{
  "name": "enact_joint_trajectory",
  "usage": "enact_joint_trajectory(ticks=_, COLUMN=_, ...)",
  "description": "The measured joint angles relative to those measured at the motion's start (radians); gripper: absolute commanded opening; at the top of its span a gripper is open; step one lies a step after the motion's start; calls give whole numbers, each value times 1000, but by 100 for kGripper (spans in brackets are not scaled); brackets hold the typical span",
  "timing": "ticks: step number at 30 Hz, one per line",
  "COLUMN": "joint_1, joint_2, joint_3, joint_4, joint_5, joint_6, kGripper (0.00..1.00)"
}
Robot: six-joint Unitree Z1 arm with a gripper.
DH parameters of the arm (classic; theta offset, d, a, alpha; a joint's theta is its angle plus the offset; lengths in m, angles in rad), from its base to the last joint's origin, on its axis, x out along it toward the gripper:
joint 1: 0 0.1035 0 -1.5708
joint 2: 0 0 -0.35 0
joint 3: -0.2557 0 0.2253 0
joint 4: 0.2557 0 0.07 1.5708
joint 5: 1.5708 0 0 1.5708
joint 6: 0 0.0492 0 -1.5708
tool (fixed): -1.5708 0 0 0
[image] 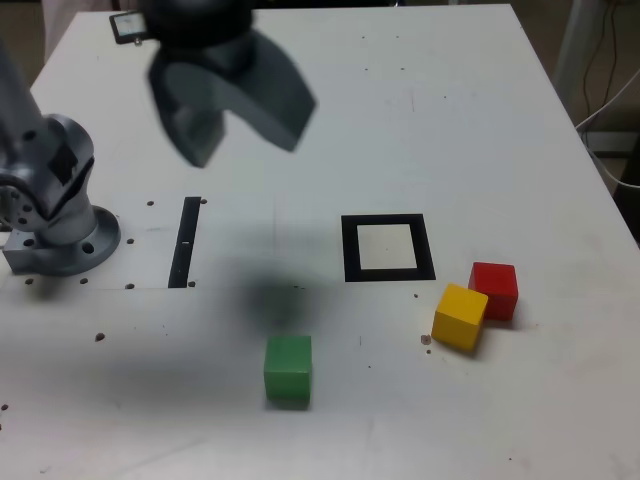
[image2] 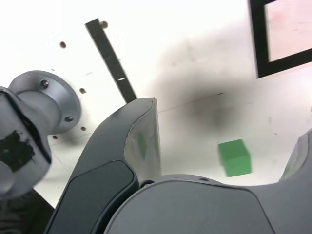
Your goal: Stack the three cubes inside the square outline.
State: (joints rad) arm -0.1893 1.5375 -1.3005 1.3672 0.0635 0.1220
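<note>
Your gripper (image: 238, 135) hangs wide open, holding nothing. Relative to the square outline (image: 388, 248), your red cube (image: 494, 291) and yellow cube (image: 460, 317) sit together nearby; your green cube (image: 288, 369) lies farther off.

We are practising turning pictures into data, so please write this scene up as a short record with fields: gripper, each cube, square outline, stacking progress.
gripper: open, empty, above the table
green cube: alone on the table
yellow cube: beside the red one, turned at an angle
red cube: on the table, at the yellow one's upper right in the exterior view
square outline: black frame, white centre, no cube inside
stacking progress: none stacked
</note>
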Motion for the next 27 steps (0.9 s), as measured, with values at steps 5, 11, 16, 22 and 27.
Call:
enact_joint_trajectory(ticks=5, joint_1=-32, joint_2=128, joint_3=-159, joint_4=48, joint_5=7, joint_6=4, kGripper=99)
enact_joint_trajectory(ticks=11, joint_1=-92, joint_2=248, joint_3=-346, joint_4=63, joint_5=16, joint_6=4, kGripper=100)
enact_joint_trajectory(ticks=16, joint_1=-95, joint_2=316, joint_3=-430, joint_4=53, joint_5=25, joint_6=4, kGripper=100)
enact_joint_trajectory(ticks=22, joint_1=-95, joint_2=431, joint_3=-482, joint_4=23, joint_5=41, joint_6=10, kGripper=99)
enact_joint_trajectory(ticks=27, joint_1=-95, joint_2=486, joint_3=-520, joint_4=7, joint_5=49, joint_6=20, kGripper=99)
